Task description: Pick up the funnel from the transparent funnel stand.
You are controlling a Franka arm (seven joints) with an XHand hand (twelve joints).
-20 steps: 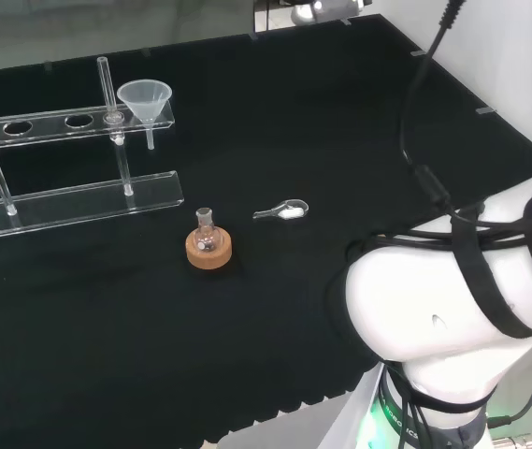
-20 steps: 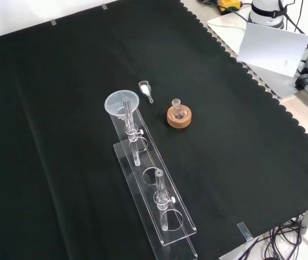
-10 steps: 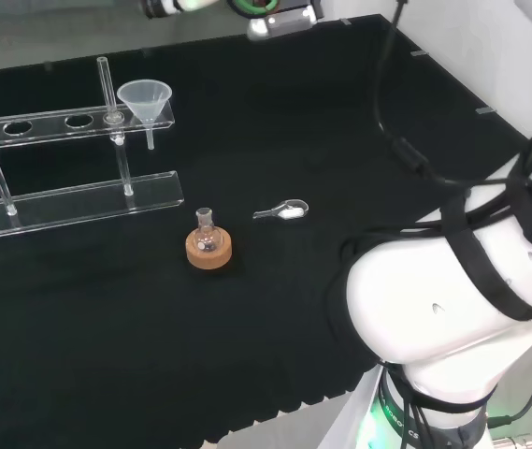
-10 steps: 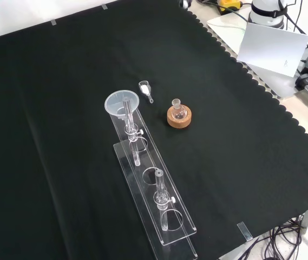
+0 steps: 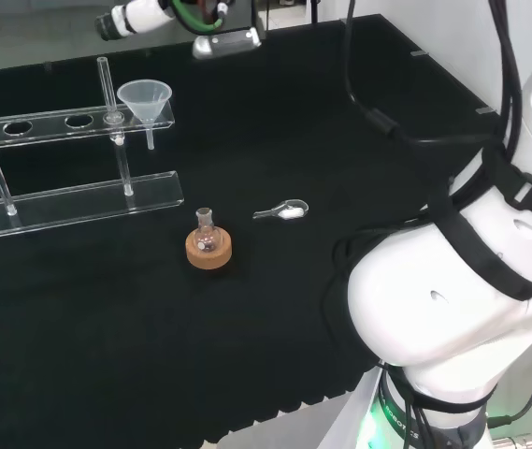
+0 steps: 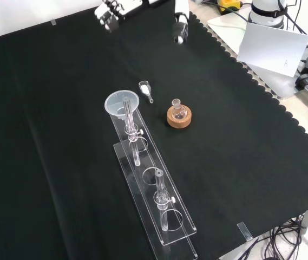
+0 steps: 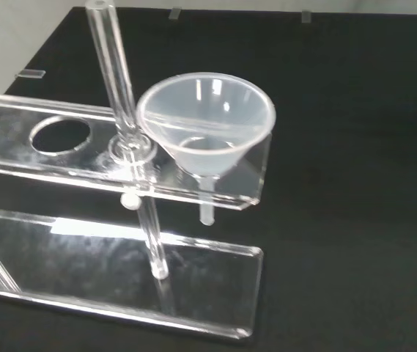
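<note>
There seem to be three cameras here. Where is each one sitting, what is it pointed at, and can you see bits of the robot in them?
Head view: behind and above the arm's base, looking over the white links at the bench.
Front view: opposite side, looking down on the cloth; the hand enters at the top.
Wrist view: at the wrist, close on the funnel in the transparent funnel stand.
All three share funnel and stand; head and front views share the flask on its cork ring too.

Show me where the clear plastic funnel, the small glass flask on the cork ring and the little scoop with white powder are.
Clear plastic funnel (image 7: 207,121), wrist view, inside of its cone.
Small glass flask (image 5: 207,239), head view, its round body above the cork ring.
Little scoop (image 5: 290,211), head view, the bowl holding white powder.
</note>
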